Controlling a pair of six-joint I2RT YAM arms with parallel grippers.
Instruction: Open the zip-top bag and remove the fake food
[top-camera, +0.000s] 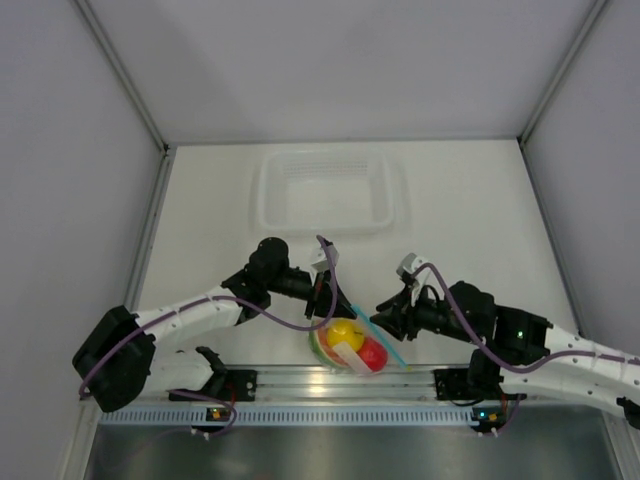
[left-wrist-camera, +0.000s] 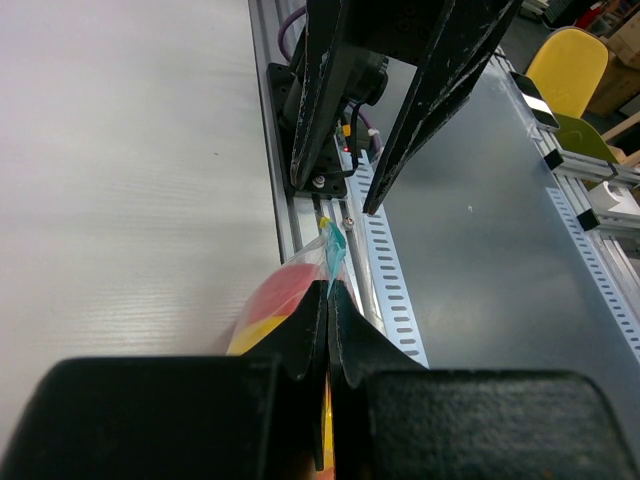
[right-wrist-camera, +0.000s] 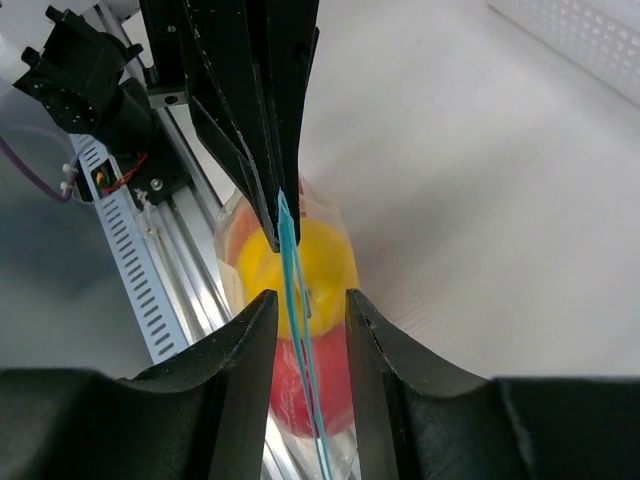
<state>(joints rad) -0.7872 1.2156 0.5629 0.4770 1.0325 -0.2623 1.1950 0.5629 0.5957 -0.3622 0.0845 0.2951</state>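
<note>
The zip-top bag (top-camera: 352, 346) hangs just above the table's near edge, over the rail, between the two arms. Inside it show a yellow fruit (right-wrist-camera: 325, 265) and a red fruit (right-wrist-camera: 330, 390) of the fake food. My left gripper (left-wrist-camera: 329, 290) is shut on the bag's teal zip strip (left-wrist-camera: 336, 248) at one end. In the top view it (top-camera: 325, 302) sits up and left of the bag. My right gripper (right-wrist-camera: 308, 295) stands open astride the same zip strip (right-wrist-camera: 290, 260), one finger on each side with a gap to both. From above it (top-camera: 385, 322) is to the right of the bag.
A white rectangular basket (top-camera: 270, 215) stands at the back middle of the white table; its corner (right-wrist-camera: 590, 40) shows in the right wrist view. The slotted aluminium rail (top-camera: 300, 378) runs along the near edge under the bag, with the arm bases on it.
</note>
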